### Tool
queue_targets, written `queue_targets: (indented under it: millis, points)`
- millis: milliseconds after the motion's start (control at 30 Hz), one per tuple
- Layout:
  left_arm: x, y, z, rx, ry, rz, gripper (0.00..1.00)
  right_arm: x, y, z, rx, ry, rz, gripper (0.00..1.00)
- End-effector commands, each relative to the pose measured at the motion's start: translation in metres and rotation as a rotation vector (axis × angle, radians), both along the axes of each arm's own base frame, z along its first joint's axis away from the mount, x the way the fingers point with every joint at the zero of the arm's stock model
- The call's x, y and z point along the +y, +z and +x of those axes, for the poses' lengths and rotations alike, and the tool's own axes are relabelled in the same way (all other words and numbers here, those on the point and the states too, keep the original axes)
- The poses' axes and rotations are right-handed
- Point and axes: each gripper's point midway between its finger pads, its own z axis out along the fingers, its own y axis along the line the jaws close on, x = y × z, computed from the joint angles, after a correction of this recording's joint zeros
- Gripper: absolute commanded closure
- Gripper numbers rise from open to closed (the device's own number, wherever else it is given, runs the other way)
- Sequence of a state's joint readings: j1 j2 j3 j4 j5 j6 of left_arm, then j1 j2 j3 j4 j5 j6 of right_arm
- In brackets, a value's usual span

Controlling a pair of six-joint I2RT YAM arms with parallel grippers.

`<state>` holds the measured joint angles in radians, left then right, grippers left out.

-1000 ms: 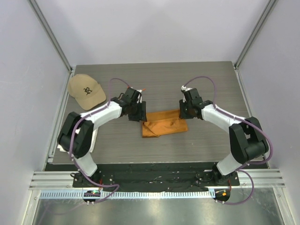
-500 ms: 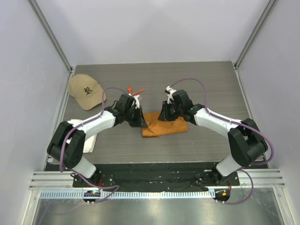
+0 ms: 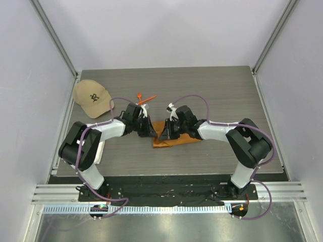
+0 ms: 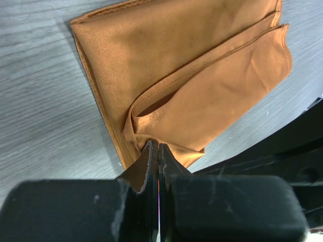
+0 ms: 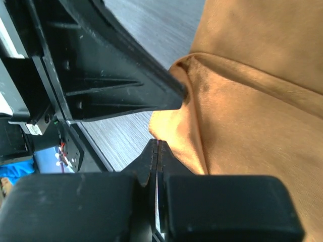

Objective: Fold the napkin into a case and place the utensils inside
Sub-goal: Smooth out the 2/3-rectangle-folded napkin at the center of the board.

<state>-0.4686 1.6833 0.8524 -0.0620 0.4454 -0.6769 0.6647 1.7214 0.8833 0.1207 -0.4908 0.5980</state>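
Note:
The rust-orange napkin (image 3: 177, 136) lies folded into a flat rectangular case (image 4: 202, 75) in the middle of the table. My left gripper (image 3: 151, 132) is at its left end, shut (image 4: 158, 147) on a pinch of the upper layer, which gapes into a small pocket mouth. Facing it from the right, my right gripper (image 3: 164, 135) is shut (image 5: 158, 143) where the napkin's (image 5: 252, 101) corner edge meets its tips. The left gripper's fingers (image 5: 126, 75) show close above in the right wrist view. The two bright-orange utensils (image 3: 145, 99) lie on the table behind the left gripper.
A tan cap (image 3: 92, 98) sits at the back left. A white towel (image 3: 98, 148) lies under the left arm near the left edge. The grey wood-grain table (image 3: 222, 91) ends in metal frame posts at both sides and a black base plate in front.
The right arm has swung left along the napkin from its right end to its left end and shut there. The left gripper has closed and dropped onto the napkin's left end.

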Motion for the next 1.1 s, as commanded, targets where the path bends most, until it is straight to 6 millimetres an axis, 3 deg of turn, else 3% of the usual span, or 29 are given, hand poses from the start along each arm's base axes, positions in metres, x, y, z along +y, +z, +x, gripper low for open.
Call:
queue_targets:
  millis: [0, 433, 733, 1067]
  points:
    - [0.002, -0.001, 0.016, -0.055, 0.006, -0.001, 1.00, 0.016, 0.005, -0.001, -0.016, 0.042, 0.067, 0.99]
    - [0.018, -0.029, 0.014, -0.020, 0.050, 0.075, 1.00, 0.019, -0.038, 0.005, 0.021, 0.088, 0.009, 0.99]
    - [0.027, -0.041, 0.019, -0.013, 0.060, 0.114, 1.00, -0.022, -0.060, -0.019, 0.071, 0.052, -0.032, 0.99]
    - [0.026, -0.043, 0.021, -0.007, 0.035, 0.132, 1.00, -0.065, -0.048, -0.023, 0.059, -0.009, -0.059, 0.99]
